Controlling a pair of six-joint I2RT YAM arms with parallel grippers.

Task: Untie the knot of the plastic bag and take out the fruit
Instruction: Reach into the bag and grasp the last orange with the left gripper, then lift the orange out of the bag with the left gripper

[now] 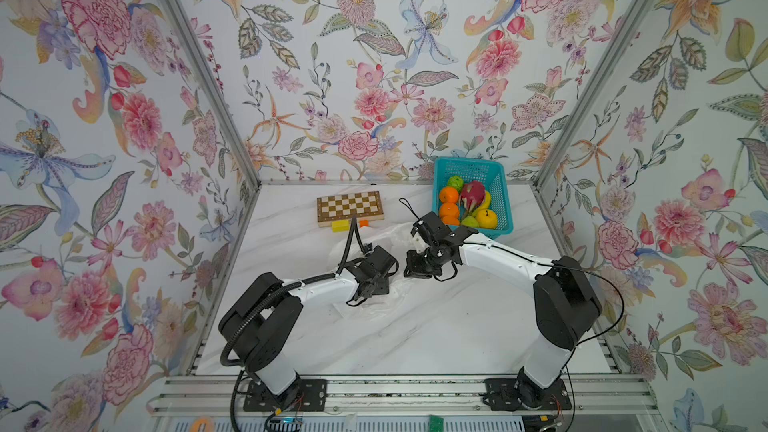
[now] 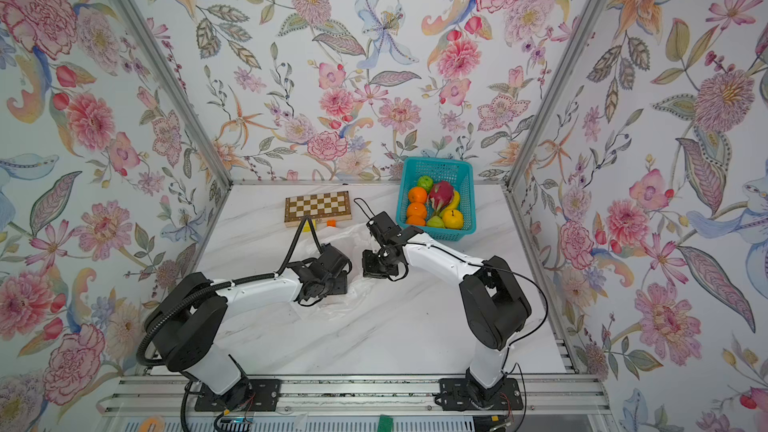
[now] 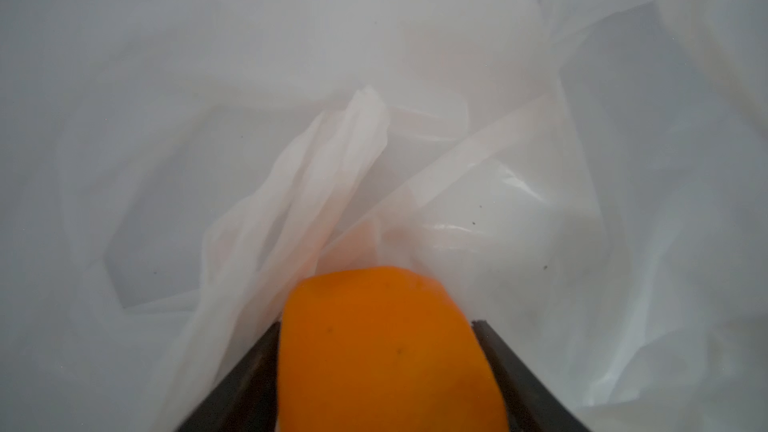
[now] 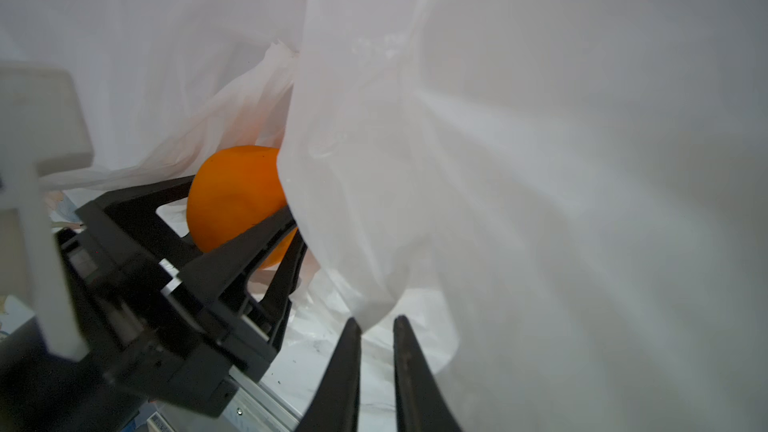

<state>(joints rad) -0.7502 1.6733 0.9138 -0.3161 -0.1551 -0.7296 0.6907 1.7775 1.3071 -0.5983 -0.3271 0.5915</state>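
Plastic bag (image 4: 540, 160) is pinched by right hand (image 4: 376, 320) while left hand (image 3: 377, 322) clamps an orange (image 3: 382, 367) inside.

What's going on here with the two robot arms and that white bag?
The right claw pinches a fold of the plastic bag, holding it up. The left claw reaches inside, with an orange between its fingers; whether it grips yet is unclear. Other fruit sits in the teal basket at the back.
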